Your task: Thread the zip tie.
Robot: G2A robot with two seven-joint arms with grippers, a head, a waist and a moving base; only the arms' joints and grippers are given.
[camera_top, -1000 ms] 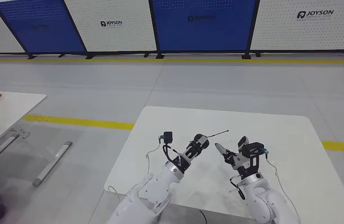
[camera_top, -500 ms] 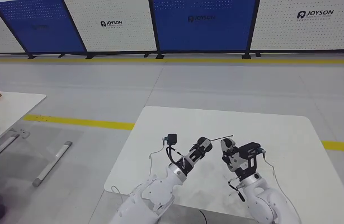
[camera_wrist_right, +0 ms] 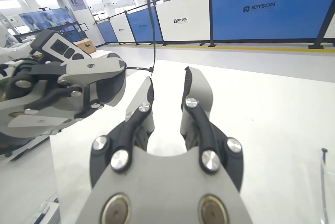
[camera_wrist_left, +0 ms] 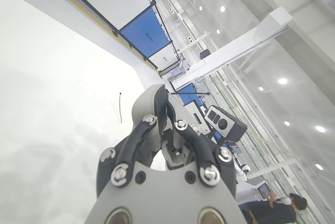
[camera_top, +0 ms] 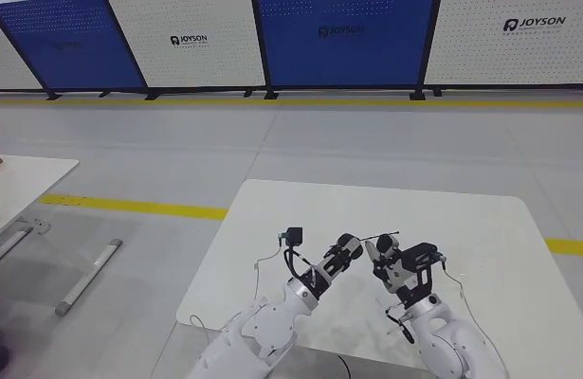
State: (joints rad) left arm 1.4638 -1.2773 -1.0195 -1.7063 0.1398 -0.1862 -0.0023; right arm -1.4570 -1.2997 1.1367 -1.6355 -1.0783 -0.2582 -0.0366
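Large industrial hall, laid out for robot trials. Fenced with blue and white perforated panels (camera_top: 348,43) on black feet, a yellow line (camera_top: 130,206) running along the grey floor (camera_top: 272,142). Overhead, a high ceiling with round lamps (camera_wrist_left: 282,81) and a long white beam (camera_wrist_left: 235,52). White tables (camera_top: 462,218) standing apart, and a big screen (camera_wrist_right: 45,19) farther off.

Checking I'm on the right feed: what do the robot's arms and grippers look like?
The left arm and right arm have smooth white shells. The left gripper and right gripper match: a grey metal base plate, black link bars with silver screws, and curved pale grey jaws lined with black ribbed pads. A small cabled camera box sits at the left wrist.
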